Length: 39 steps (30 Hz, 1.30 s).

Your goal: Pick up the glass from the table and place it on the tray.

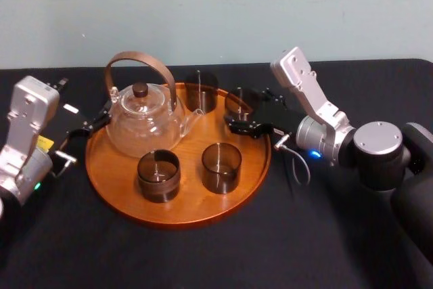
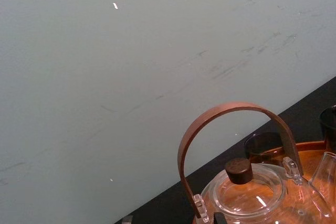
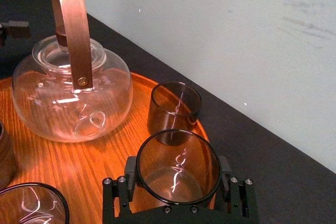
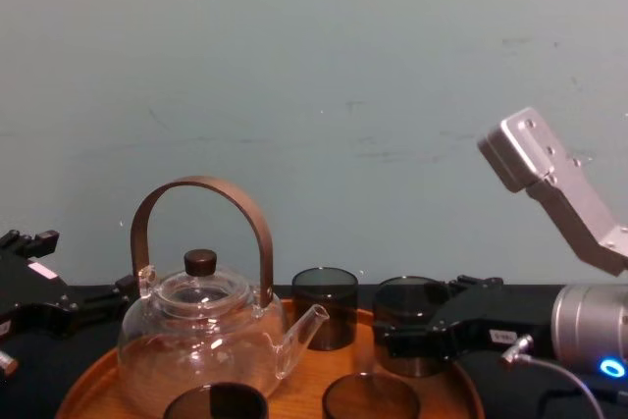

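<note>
A smoky dark glass (image 1: 240,104) is held in the air just inside the right rim of the round orange-brown wooden tray (image 1: 176,218) on the black table (image 1: 270,255). My right gripper (image 1: 238,109) reaches in from the right, shut on it. In the right wrist view the glass (image 3: 178,166) sits between the two black fingers (image 3: 128,179), low over the tray's wood (image 3: 63,166). The chest view shows the same glass (image 4: 410,326) in the right gripper (image 4: 422,339) at the tray's right edge. My left gripper (image 1: 95,123) rests by the tray's left rim.
A glass teapot (image 1: 143,123) with a brown arched handle fills the tray's back left. Three more dark glasses stand on the tray: one at the back (image 1: 201,91), two in front (image 1: 158,175) (image 1: 221,167). A pale wall runs behind the table.
</note>
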Each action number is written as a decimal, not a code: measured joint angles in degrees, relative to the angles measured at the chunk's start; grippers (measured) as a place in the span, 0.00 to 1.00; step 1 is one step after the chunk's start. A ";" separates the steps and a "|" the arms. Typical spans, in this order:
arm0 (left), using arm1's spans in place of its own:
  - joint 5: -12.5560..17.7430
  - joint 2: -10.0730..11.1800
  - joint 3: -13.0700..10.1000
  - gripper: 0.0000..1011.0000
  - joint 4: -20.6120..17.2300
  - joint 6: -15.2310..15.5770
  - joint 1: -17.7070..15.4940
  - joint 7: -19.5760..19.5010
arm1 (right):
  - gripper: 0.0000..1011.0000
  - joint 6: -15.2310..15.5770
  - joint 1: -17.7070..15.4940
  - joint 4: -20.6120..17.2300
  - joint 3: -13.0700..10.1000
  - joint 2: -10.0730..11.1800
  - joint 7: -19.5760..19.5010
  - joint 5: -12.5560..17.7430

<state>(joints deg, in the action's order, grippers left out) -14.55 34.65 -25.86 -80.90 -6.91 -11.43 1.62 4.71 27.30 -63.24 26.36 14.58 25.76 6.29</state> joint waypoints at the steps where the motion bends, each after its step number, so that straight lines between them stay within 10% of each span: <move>1: 0.00 0.00 0.00 0.99 0.00 0.00 0.00 0.00 | 0.91 -0.09 0.08 0.23 0.07 -0.09 0.00 -0.05; 39: 0.00 0.00 0.00 0.99 0.00 0.00 0.00 0.00 | 0.91 -2.51 2.34 6.83 1.15 -2.35 0.46 -1.06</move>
<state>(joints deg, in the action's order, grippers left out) -14.55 34.65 -25.86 -80.90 -6.91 -11.43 1.62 2.21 29.64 -56.41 27.51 12.23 26.21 5.23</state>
